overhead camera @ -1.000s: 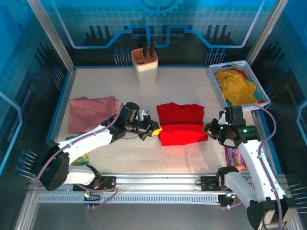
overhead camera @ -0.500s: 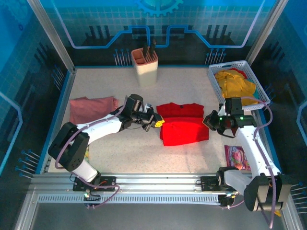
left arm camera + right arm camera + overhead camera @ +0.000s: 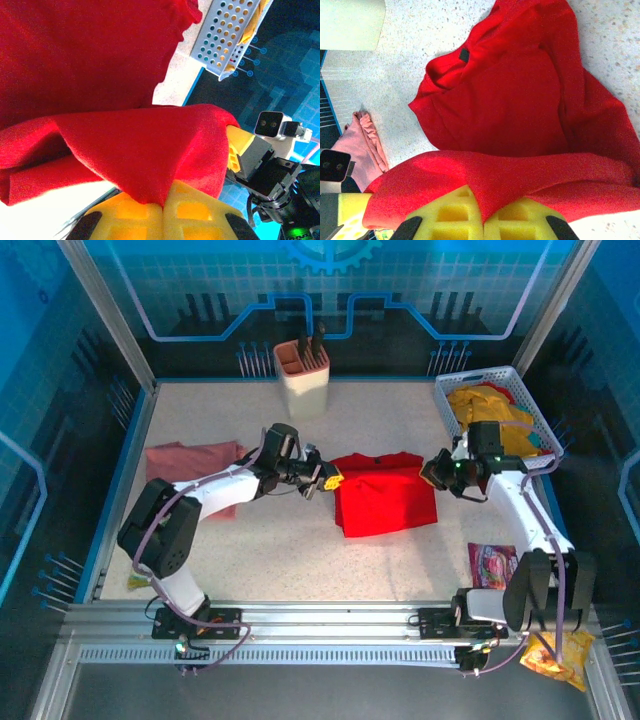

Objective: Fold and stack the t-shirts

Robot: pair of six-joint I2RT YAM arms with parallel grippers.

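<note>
Red t-shirt [image 3: 385, 502], one, pinched by left pincer [image 3: 330, 482] and right pincer [image 3: 432, 471], one pink t-shirt [image 3: 183, 464] folded

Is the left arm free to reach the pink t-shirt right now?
Probably not yet. The left claw is shut on an edge of the red t-shirt, so it must let go first. The pink t-shirt lies close beside that arm.

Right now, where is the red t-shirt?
In the top view the red t-shirt lies at the centre of the table, gripped at either side by the left hand and the right hand, with the pink t-shirt to its left.
</note>
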